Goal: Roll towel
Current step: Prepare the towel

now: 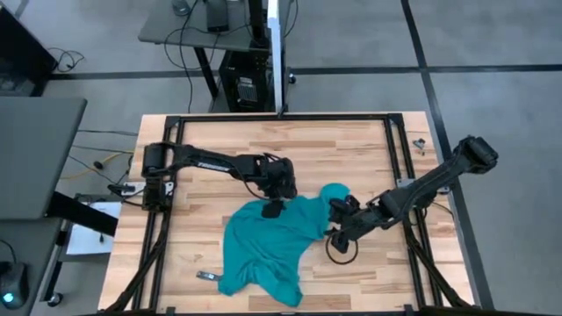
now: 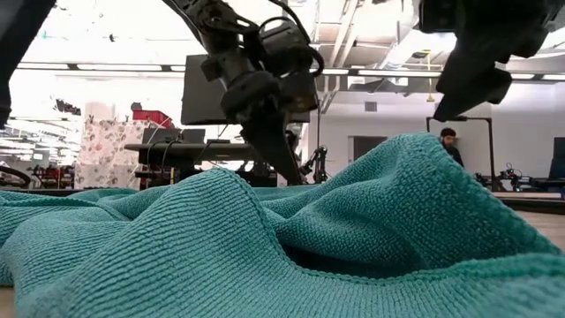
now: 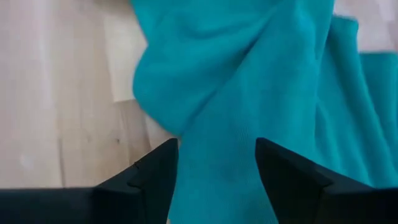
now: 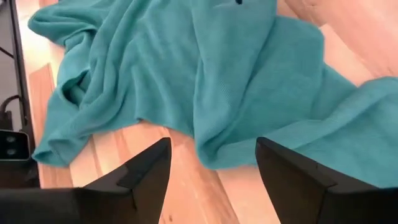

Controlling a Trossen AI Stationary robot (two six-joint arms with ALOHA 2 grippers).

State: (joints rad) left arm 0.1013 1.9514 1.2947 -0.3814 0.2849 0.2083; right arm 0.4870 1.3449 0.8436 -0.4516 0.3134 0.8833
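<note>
The teal towel [image 1: 268,250] lies crumpled on the wooden table [image 1: 351,149], bunched into loose folds, with 1 lobe reaching toward the right arm and the bulk spread toward the near edge. Nothing about it looks rolled: no tube, no tidy edge, no flattened sheet to start from. As a judgement, the task is at its very beginning, and the cloth probably needs spreading flat before any rolling can start.

The left claw [image 1: 274,209] sits over the towel's far edge. In the left wrist view its 2 fingers [image 3: 155,180] stand apart with teal fabric between and beneath them, not pinched. The right claw [image 1: 338,230] is at the towel's right side. In the right wrist view its fingers [image 4: 146,171] are also spread, with bare wood and a towel fold showing in the gap, so it holds nothing.

From table height, the towel fills the foreground in soft ridges, with both arms above it and a person [image 2: 448,141] far off in the room.

What is left, by these pictures, is essentially everything: flattening, aligning, then rolling.
</note>
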